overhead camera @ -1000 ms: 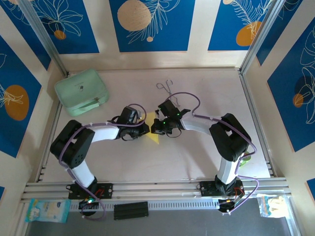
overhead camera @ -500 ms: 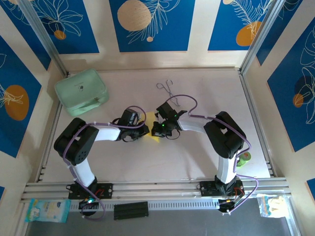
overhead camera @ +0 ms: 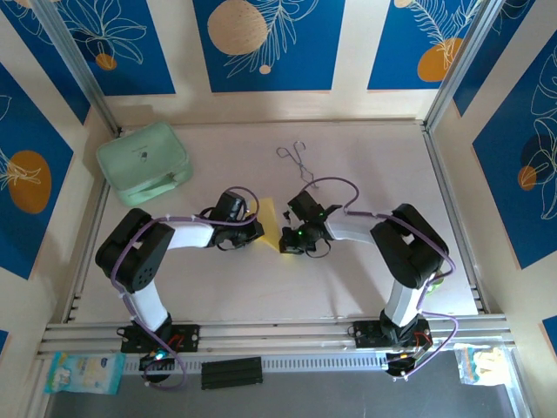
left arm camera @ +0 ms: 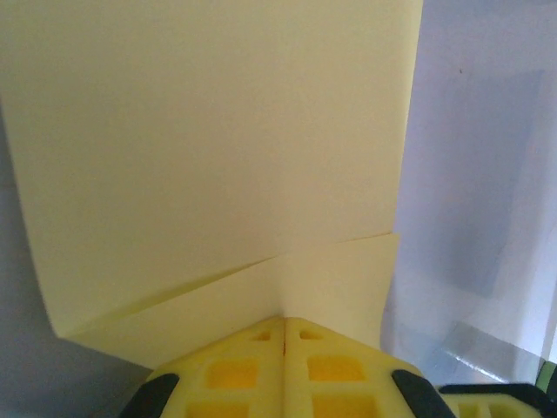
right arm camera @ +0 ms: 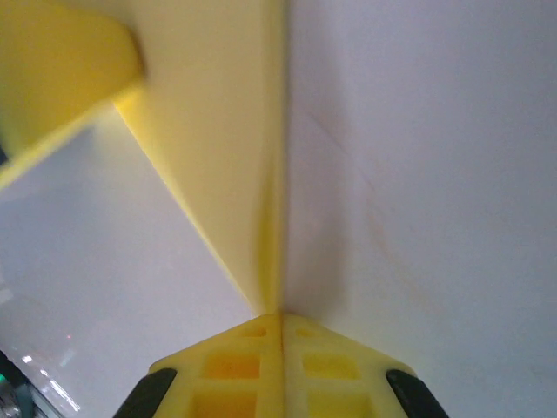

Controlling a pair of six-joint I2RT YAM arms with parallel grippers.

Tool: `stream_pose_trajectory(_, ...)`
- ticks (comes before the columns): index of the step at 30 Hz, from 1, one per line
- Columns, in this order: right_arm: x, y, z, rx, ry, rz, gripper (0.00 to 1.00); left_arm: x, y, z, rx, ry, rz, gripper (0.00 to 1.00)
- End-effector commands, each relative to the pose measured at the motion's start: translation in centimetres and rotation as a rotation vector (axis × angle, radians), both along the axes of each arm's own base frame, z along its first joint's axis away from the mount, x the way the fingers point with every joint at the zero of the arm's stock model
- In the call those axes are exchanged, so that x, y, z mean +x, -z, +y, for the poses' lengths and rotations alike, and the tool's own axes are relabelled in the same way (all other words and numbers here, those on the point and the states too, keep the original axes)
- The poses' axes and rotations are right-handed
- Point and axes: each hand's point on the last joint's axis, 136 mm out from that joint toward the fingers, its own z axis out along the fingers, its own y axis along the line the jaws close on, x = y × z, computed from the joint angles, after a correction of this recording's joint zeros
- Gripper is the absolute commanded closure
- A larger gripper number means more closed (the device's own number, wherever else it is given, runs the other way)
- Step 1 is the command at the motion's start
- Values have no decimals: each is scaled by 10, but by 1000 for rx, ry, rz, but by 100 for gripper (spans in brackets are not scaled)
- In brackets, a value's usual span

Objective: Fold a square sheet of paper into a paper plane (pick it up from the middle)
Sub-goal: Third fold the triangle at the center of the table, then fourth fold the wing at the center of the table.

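**Folded sheet lying between two clenched claws**

At the near middle of the worktop [overhead camera: 374, 165], the square sheet of paper [overhead camera: 269, 218] is lying on the surface, with both shut claws down at it. The left claw [overhead camera: 258, 229] is being kept clenched on the sheet's near edge. The right claw [overhead camera: 284, 242] is being kept clenched on it from the other side.

Compared with a second ago, the right claw is being seen a little further toward its own side and nearer the bases. More of the paper is now being shown only because the right claw has moved aside. No dart shape is being seen yet, so most of the folding is being judged as left to do.

From above, only a yellow patch between the two claws is being made out. In the left wrist view, a broad flat face is being shown, with a slanted folded flap lying across its lower part, just above the shut jaws. In the right wrist view, the sheet's face is being seen as a broad tapering area, with its folded edge running straight up from the shut jaws, with a blurred yellow piece at upper left that cannot be identified.

Further back, thin metal tongs [overhead camera: 296, 158] are lying untouched, and a mint-green case [overhead camera: 144, 162] is sitting at the far left.
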Motion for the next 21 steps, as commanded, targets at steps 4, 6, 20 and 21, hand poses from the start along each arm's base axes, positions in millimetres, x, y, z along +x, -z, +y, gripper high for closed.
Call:
stream_pose_trajectory(4,-7,-15,-24,-52,39,-15,97,-13,12,8,73,23,70,92)
stream_pose_trajectory(6,7,-30,-19,-47,67,-79,86,-6,-5,-1,33,52,29,88)
stream_pose_trajectory(20,79,-76,21,-32,210,-233,59,47,-92,52,-83,-33,-206,28)
stream_pose_trajectory(21,79,-75,26,-18,209,-219,60,48,-92,62,-80,-53,-212,22)
